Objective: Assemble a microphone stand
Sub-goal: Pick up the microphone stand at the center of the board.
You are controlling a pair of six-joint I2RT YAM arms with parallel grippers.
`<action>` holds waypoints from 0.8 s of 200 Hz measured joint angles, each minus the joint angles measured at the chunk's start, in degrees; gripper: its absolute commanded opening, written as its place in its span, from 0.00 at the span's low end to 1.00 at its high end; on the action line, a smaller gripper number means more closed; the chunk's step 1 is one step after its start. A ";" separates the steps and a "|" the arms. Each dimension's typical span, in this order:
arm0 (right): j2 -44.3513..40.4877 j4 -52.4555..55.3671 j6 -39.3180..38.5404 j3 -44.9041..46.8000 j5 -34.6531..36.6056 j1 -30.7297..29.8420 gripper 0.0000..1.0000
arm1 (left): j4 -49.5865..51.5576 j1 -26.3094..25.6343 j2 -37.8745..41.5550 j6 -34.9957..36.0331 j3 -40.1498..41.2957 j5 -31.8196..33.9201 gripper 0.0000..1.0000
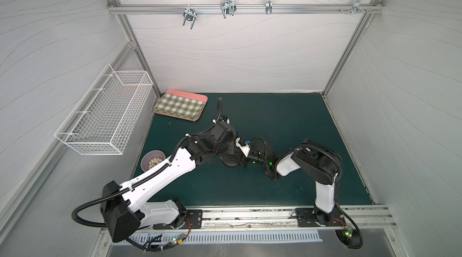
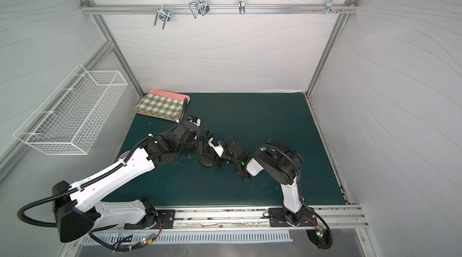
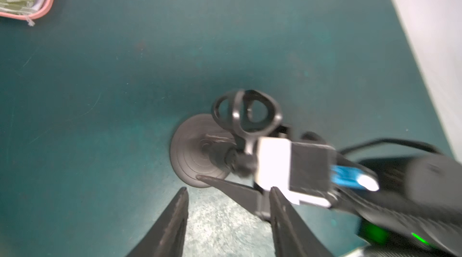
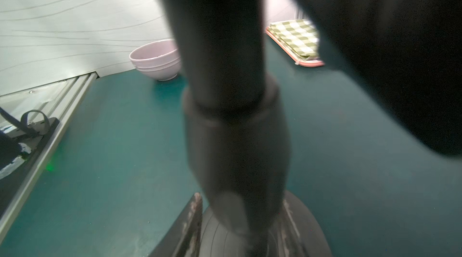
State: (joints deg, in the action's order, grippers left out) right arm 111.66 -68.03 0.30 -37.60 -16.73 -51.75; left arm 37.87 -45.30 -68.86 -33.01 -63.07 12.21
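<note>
Nearest, at 6 o'clock, an aluminium mounting rail [image 1: 250, 214] carried both arms. Beyond it lay a dark green mat [image 1: 275, 193], scuffed pale in places. It was enclosed by white walls [image 1: 237, 55] printed with thin wavy lines and framed in aluminium.

The microphone stand [image 3: 212, 148] stood at mid-mat, between the two wrists. Its base [image 3: 185, 153], a round matte-black dome with concentric rings, sat flat on the mat. The rod [image 4: 235, 143], black with a collar partway along, rose over the middle of the base; whether it was fully seated could not be told. A U-shaped clip [image 3: 246, 111] topped it.

The left gripper [image 3: 228, 190] hovered at the base's edge, jaws apart with only mat between them. The right gripper [image 4: 241, 198] had a finger on either side of the rod's lower end; blur prevented telling whether they pressed on it.

At 9 o'clock from the stand sat a pale lilac bowl [image 4: 157, 64]. At 11 o'clock was a pink tray [image 1: 185, 92] bearing a green checked cloth [image 1: 178, 106]. A white wire basket [image 1: 105, 115] hung on the 9 o'clock wall. Farthest, at 12 o'clock, a cross rail [image 1: 245, 8] held metal hooks [image 1: 227, 8].
</note>
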 measured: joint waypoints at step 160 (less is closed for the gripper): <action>-10.19 6.08 6.91 2.43 -4.87 6.36 0.10 | -12.44 13.77 21.79 -18.91 26.67 -14.01 0.75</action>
State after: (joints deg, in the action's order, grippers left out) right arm 101.47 -61.95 7.20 -35.18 -21.61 -45.39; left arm 25.43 -31.53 -47.07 -51.92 -36.40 -1.80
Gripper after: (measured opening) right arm 0.190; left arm 0.738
